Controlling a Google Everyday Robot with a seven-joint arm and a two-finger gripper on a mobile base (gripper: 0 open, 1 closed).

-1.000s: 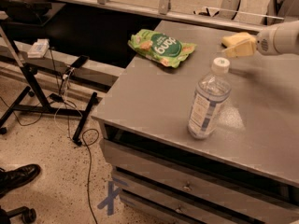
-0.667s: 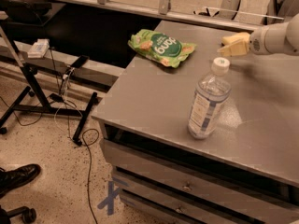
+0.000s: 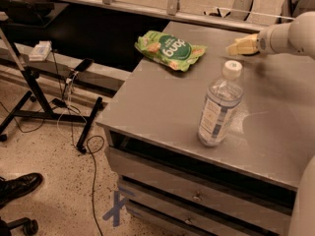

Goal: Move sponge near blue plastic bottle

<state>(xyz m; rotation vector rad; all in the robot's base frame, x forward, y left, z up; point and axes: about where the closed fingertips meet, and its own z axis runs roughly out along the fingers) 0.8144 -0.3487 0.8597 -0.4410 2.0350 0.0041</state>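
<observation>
The sponge (image 3: 241,45) lies by the claw's open fingers on the desk's (image 3: 162,107) far side; light and squashy, it probably needs only a gentle mid-body squeeze.

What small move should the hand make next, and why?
Probably close on the sponge, to bring it forward toward the blue plastic bottle. The open hand is at the sponge on the far part of the table, apart from the bottle, which stands upright nearer the front edge; the green snack bag lies off that path.
</observation>
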